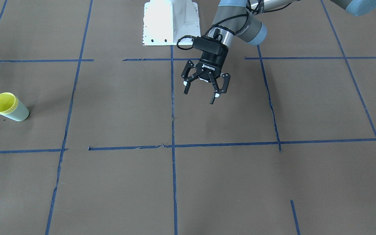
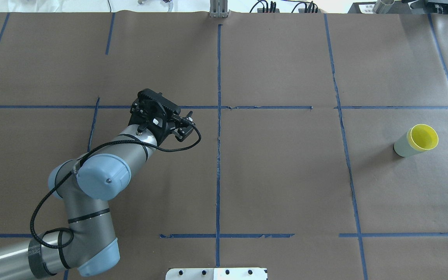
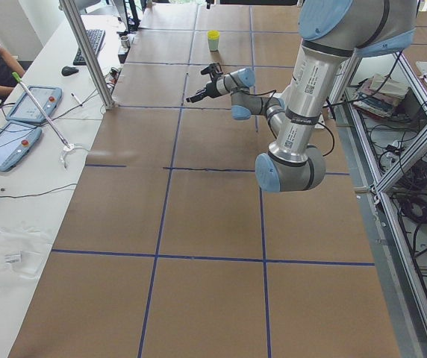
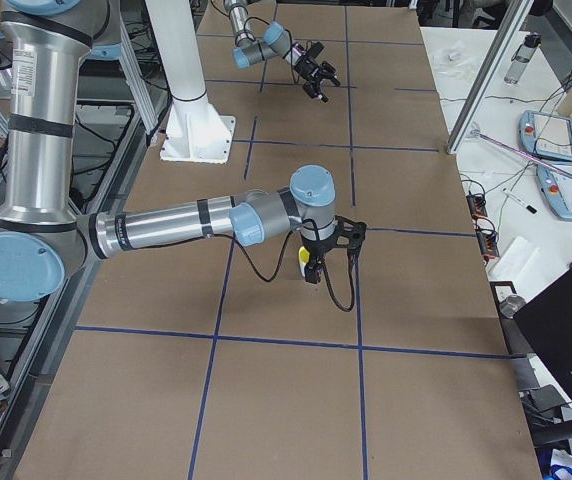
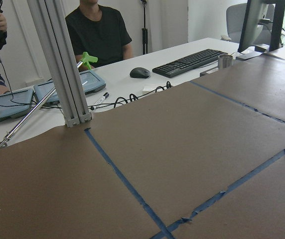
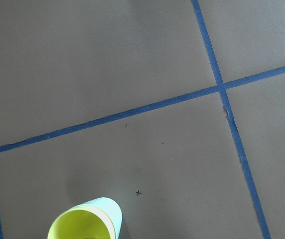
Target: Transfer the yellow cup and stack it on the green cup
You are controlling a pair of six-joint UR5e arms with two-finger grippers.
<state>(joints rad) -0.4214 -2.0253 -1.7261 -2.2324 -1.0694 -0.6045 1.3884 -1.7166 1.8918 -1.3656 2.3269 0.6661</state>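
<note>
The small, bright, tapered plastic yellow cup (image 2: pixel 424 138) sits nested inside the pale mint, tapered plastic green cup (image 2: pixel 402 147). Only the yellow rim and hollow show above the green wall, and nothing can be seen inside the hollow. The pair stands upright on the brown paper-covered counter (image 2: pixel 286 175), long axis vertical, mouth up and narrow base down. It is far over on the robot's right side, inside a square marked out by lines of blue tape (image 2: pixel 219 155). A tiny black pen cross (image 6: pixel 138 192) is drawn on the paper near the base.

The right hand (image 4: pixel 313 272) shows from the right-end camera, pointing down, with a patch of yellow just beside its fingers. It is wide open.

The left hand (image 1: pixel 200 94) hangs above the counter near the middle tape line, well apart from the cups. Its black fingers are spread wide and hold nothing. The body of this hand carries the word "ROBOTIQ", seen the right way up from the front-facing camera. Behind it lies the white metal base plate (image 1: pixel 170 23).
</note>
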